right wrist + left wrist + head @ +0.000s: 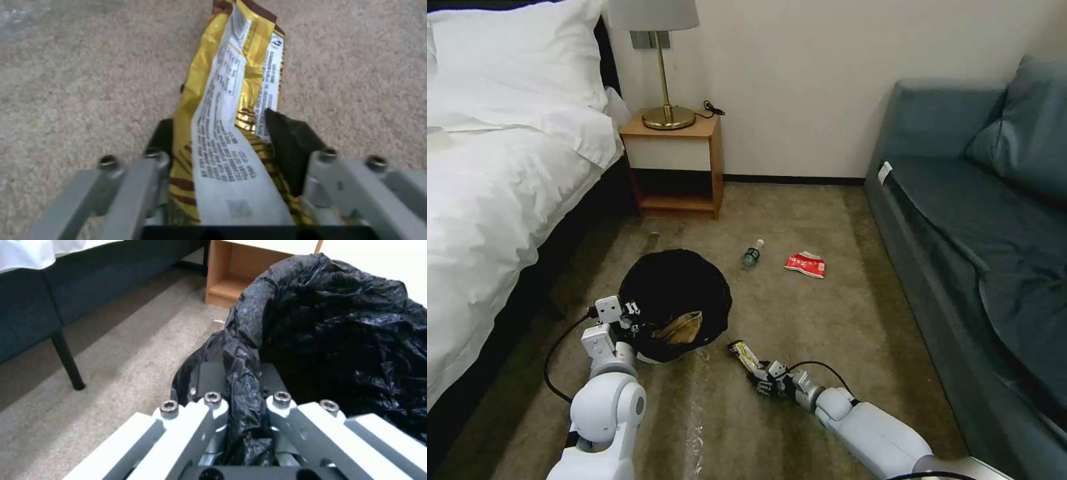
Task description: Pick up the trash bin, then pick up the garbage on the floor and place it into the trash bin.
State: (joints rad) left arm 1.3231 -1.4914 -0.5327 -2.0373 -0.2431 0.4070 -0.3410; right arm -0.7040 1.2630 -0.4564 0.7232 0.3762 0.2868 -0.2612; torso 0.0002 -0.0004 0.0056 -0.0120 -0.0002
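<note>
The trash bin, lined with a crinkly black bag, sits near the bed with a crumpled brown paper bag inside it. My left gripper is shut on the bin's near rim; the left wrist view shows the left gripper pinching the black bag between its jaws. Low over the carpet, my right gripper is closing on the shiny yellow-black wrapper. The wrapper runs out between the right gripper's fingers. A small clear bottle and a red-and-white packet lie farther off on the floor.
A white bed stands along the left and a blue-grey sofa along the right. A wooden nightstand with a brass lamp is against the back wall. Open carpet lies between the bin and the sofa.
</note>
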